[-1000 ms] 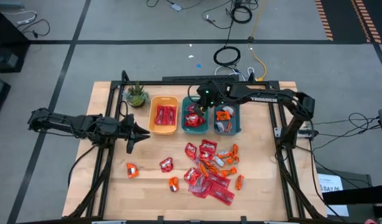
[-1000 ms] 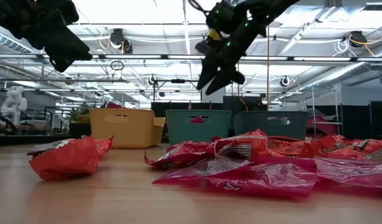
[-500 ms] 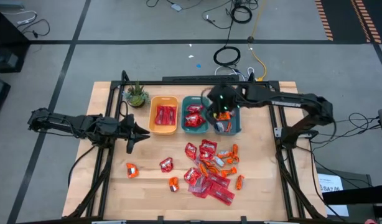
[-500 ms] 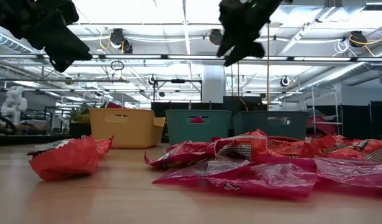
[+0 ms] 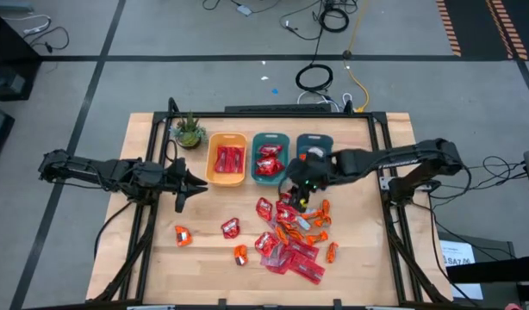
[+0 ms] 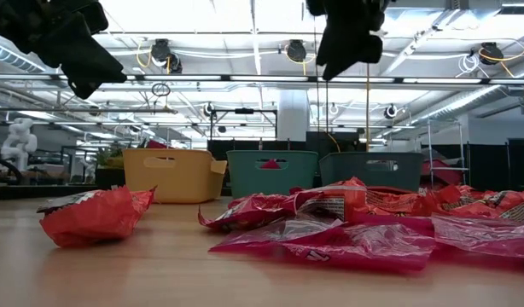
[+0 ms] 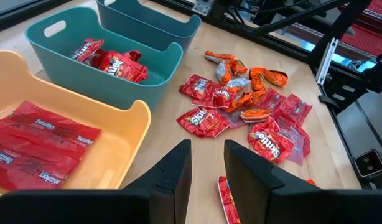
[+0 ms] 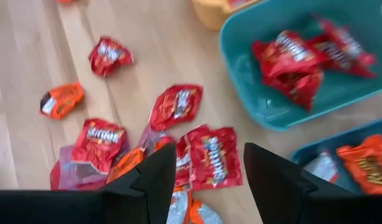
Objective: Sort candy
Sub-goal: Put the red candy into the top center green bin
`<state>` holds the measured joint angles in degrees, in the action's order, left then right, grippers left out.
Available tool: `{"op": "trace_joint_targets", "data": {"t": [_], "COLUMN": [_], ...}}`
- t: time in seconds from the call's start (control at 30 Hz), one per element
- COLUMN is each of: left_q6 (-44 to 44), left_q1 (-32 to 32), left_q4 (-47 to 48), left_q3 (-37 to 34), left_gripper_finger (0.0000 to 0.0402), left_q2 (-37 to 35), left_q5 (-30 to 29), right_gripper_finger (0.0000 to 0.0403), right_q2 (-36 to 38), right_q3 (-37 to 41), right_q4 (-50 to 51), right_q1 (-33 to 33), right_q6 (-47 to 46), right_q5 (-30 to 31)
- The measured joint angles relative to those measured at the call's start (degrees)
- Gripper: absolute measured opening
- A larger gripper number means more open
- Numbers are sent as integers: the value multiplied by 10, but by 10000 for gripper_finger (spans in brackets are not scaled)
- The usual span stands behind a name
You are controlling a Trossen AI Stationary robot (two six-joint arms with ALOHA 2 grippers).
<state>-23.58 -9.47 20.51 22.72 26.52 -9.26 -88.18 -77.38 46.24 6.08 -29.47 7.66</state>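
The candy lies in a pile on the wooden table, with loose pieces to its left; it also shows in the left wrist view and the right wrist view. My right gripper hangs open and empty above the pile's far edge, its fingers apart. My left gripper waits open and empty at the left, beside the yellow bin. The yellow bin holds long pinkish-red packets, the middle teal bin holds red squarish packets, and the right teal bin holds orange pieces.
A small potted plant stands at the far left corner, behind the yellow bin. The three bins stand in a row along the far side. Bare wood shows near the table's front left and right of the pile.
My right gripper has gone from above the middle teal bin toward the table's right, over the right teal bin, then toward the near edge, and now hangs over the far edge of the candy pile. My left arm has kept still.
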Motion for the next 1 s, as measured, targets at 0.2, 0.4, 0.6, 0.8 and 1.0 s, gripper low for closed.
{"op": "trace_joint_targets", "data": {"t": [0.2, 0.4, 0.6, 0.8, 1.0], "left_q6": [0, 0, -1, -1, -1], "left_q1": [0, 0, 0, 0, 0], "left_q4": [-1, -1, -1, -1, -1], "left_q3": [0, 0, 0, 0, 0], "left_gripper_finger": [105, 105, 105, 105, 105], "left_q2": [0, 0, 0, 0, 0], "left_q5": [0, 0, 0, 0, 0], "right_gripper_finger": [180, 180, 180, 180, 180], "right_q2": [-52, -114, -138, -88, -61], "right_q3": [0, 0, 27, 110, 195], "right_q4": [1, 9, -14, -119, -222], "right_q1": [33, 47, 53, 66, 61], "right_q6": [-17, -28, -38, -65, -38], "right_q5": [13, 33, 61, 59, 39]}}
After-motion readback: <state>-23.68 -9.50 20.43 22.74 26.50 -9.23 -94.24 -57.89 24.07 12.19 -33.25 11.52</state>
